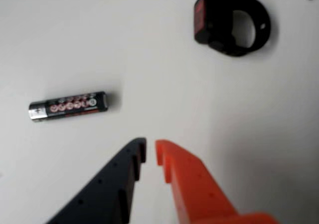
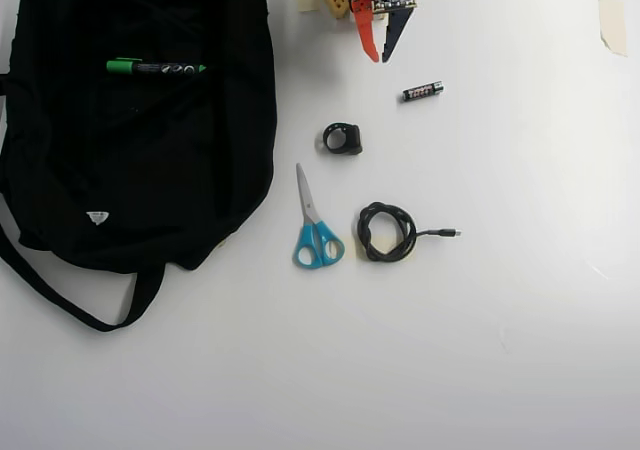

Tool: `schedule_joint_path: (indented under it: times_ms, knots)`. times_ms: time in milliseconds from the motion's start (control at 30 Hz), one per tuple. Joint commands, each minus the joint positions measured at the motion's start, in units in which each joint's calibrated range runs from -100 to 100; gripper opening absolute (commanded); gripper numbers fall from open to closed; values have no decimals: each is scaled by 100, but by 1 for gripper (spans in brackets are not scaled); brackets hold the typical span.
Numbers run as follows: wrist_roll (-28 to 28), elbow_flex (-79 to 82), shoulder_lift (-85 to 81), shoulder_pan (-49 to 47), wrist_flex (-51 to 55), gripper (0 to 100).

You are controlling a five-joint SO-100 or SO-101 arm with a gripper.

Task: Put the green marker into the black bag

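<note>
White tabletop (image 2: 520,350) carries scissors (image 2: 315,225), coiled cable (image 2: 385,232), battery (image 2: 422,91). Green marker (image 2: 155,67) lies on the black bag (image 2: 140,170), overhead view left. Gripper (image 2: 380,55) hovers empty, fingers slightly apart.

Marker (image 2: 155,67): dark barrel, green cap at left end, lying flat, horizontal on top of the bag (image 2: 120,170). Bag: black, slumped flat at left, straps trailing near-left.
</note>
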Motion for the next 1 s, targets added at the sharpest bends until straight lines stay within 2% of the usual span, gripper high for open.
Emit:
schedule_joint_path:
  times_ms: [0,500,967]
  knots:
    - [7,422,-540,-42,-84,2]
    - [-24,1339,-780,33,-402,2]
    - [18,1357,-772,-20,-437,2]
